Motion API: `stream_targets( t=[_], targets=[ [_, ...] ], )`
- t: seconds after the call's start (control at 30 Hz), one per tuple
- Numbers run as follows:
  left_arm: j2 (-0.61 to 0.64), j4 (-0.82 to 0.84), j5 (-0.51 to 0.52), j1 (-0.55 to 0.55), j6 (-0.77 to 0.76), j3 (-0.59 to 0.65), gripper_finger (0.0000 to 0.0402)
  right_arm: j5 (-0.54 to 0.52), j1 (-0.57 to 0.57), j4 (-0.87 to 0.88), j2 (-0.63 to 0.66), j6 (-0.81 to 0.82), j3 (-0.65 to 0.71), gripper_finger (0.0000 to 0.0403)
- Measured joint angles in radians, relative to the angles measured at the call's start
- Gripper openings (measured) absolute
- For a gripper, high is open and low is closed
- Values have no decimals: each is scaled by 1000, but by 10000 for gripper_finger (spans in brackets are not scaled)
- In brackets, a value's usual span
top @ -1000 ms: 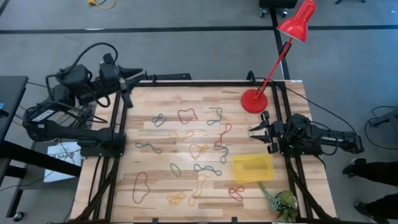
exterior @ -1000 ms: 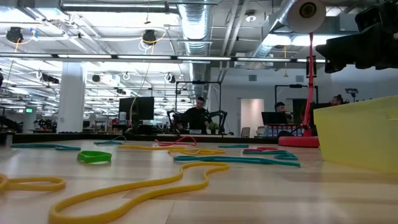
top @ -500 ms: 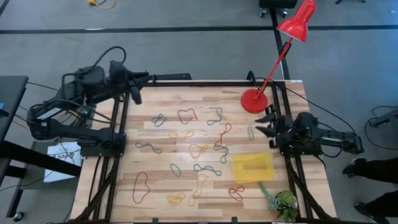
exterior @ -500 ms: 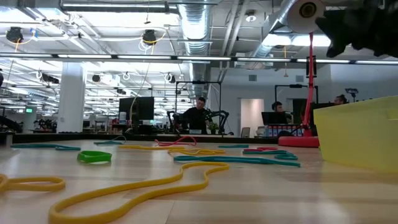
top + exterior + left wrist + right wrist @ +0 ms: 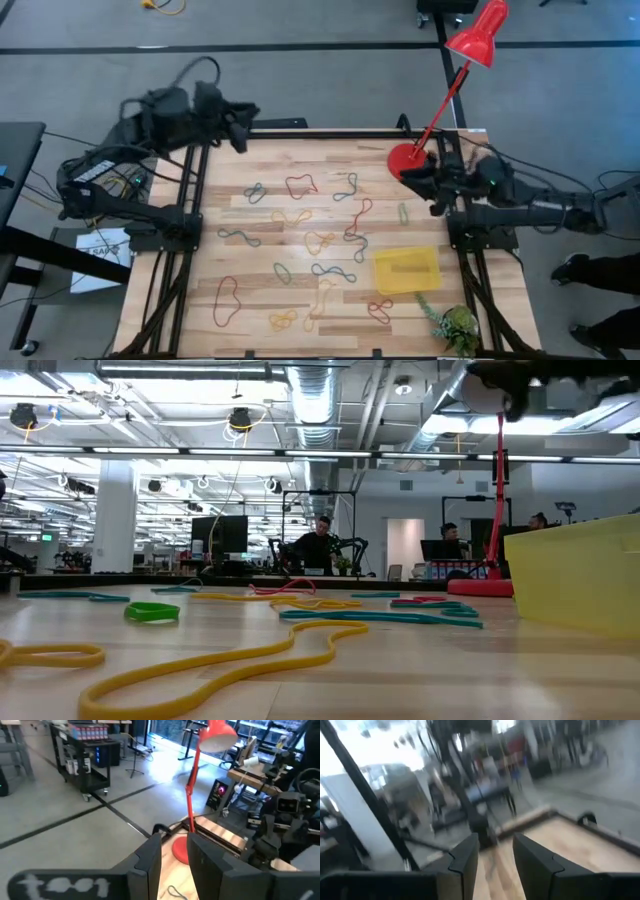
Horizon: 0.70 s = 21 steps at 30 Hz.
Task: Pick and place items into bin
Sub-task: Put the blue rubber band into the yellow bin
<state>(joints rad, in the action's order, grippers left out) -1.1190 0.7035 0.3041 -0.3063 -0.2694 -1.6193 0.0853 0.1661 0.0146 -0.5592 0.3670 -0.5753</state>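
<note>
— So where did the items [image 5: 318,242] lie?
— Strewn mid-counter, beside the bin [image 5: 406,270]. The right gripper [image 5: 418,180] hovered nearer; the left gripper [image 5: 243,112] waited at the far corner. Both jaws stood narrowly parted, empty.

Pale planked wood table [image 5: 260,310], translucent glossy yellow plastic bin [image 5: 406,270].

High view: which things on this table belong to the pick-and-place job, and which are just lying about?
Part of the job:
- rubber bands, scattered loose over the table
- yellow bin, nothing in it yet
- left gripper and right gripper, both holding nothing

Just lying about:
- red lamp, at the table's far right corner
- plant sprig, beside the bin
</note>
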Motion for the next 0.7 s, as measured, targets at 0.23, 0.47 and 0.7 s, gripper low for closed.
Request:
stream_targets(
  t=[0.23,0.47,0.7],
  targets=[
    [-9,370,-111,-38,-2,-146,82,44,-20,153,-331,81,-328,118],
    [-8,619,-123,-35,-30,-145,82,44,-17,218,-565,37,-505,118],
    [-4,651,-179,-34,-21,-145,82,45,35,343,-665,196,-568,118]
  ],
)
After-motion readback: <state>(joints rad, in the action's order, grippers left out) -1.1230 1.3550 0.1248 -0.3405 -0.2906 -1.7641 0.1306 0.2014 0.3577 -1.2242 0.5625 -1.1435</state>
